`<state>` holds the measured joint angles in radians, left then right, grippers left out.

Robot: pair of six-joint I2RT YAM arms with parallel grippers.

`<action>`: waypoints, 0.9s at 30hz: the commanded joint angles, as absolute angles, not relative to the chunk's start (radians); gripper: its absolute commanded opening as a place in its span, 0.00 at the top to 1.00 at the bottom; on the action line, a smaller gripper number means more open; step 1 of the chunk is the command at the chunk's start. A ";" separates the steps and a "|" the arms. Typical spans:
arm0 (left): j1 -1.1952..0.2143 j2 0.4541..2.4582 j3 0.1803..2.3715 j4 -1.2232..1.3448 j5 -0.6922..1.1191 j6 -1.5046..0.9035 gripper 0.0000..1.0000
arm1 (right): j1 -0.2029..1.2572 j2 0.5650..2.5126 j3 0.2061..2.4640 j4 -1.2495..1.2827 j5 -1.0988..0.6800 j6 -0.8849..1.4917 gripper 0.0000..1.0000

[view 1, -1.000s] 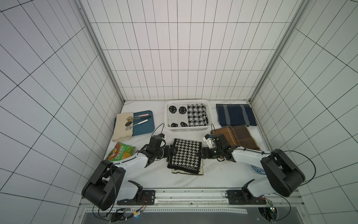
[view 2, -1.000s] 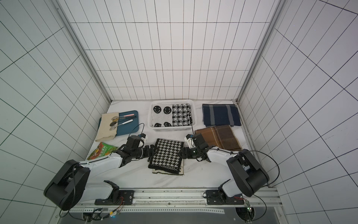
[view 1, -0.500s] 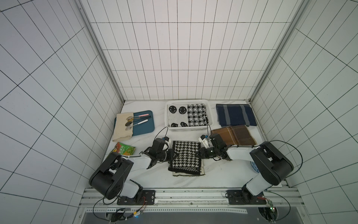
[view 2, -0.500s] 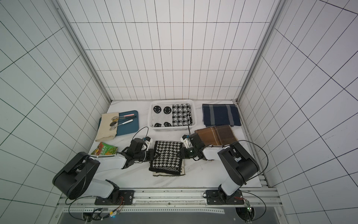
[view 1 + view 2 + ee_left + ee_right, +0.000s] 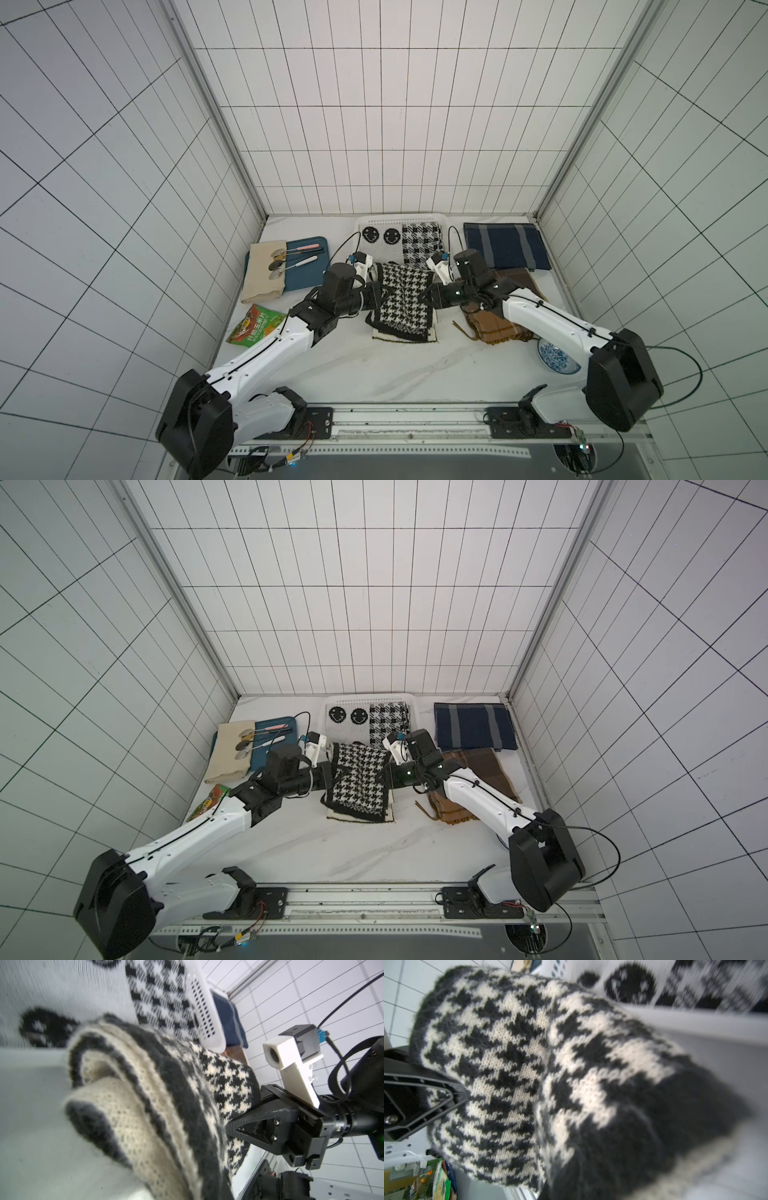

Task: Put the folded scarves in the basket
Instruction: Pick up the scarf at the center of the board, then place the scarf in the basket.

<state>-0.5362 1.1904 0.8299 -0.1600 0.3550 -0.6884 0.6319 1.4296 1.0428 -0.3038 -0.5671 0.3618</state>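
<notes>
The folded scarf (image 5: 401, 303) (image 5: 359, 783) is black-and-white houndstooth and is held above the table, just in front of the basket. My left gripper (image 5: 376, 297) (image 5: 332, 780) is shut on its left edge and my right gripper (image 5: 428, 296) (image 5: 384, 777) on its right edge. Its middle and far part are raised and bunched; the near edge hangs clear of the table too. The white perforated basket (image 5: 401, 217) (image 5: 370, 696) (image 5: 204, 1012) stands at the back, holding a smiley-face knit and a checked knit. In both wrist views the scarf (image 5: 158, 1088) (image 5: 529, 1064) fills much of the frame and hides my own fingertips.
A navy striped scarf (image 5: 505, 245) lies at the back right and a brown one (image 5: 498, 328) under my right arm. A blue tray (image 5: 307, 266) with spoons, a beige cloth (image 5: 264, 272) and a snack bag (image 5: 255, 330) lie to the left. A patterned bowl (image 5: 555, 357) sits near right.
Both grippers have shut on the scarf's side edges. The arms have risen, lifting the whole scarf off the table and bunching its middle and far part.
</notes>
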 commanded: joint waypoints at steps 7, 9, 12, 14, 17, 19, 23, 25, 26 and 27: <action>-0.367 1.638 1.277 -0.122 0.410 -0.722 1.00 | 0.476 1.856 1.709 -0.705 -0.505 0.173 0.97; -0.360 1.749 1.370 -0.125 0.384 -0.701 1.00 | 0.454 1.955 1.832 -0.752 -0.498 0.155 0.97; -0.329 1.921 1.509 -0.140 0.369 -0.687 1.00 | 0.416 2.122 2.030 -0.824 -0.499 0.143 0.97; -0.307 2.033 1.596 -0.142 0.386 -0.695 1.00 | 0.394 2.223 2.131 -0.844 -0.507 0.141 0.97; -0.290 2.144 1.671 -0.149 0.388 -0.693 1.00 | 0.369 2.349 2.253 -0.885 -0.514 0.141 0.96; -0.288 2.175 1.676 -0.147 0.365 -0.694 1.00 | 0.362 2.401 2.286 -0.892 -0.511 0.140 0.93; -0.290 2.218 1.683 -0.178 0.355 -0.672 0.89 | 0.362 2.450 2.313 -0.891 -0.483 0.133 0.76; -0.290 2.218 1.670 -0.183 0.344 -0.660 0.85 | 0.362 2.454 2.310 -0.886 -0.474 0.132 0.70; -0.290 2.211 1.661 -0.186 0.327 -0.650 0.81 | 0.362 2.455 2.307 -0.884 -0.469 0.132 0.67; -0.289 2.204 1.654 -0.188 0.312 -0.645 0.77 | 0.362 2.456 2.307 -0.883 -0.467 0.131 0.63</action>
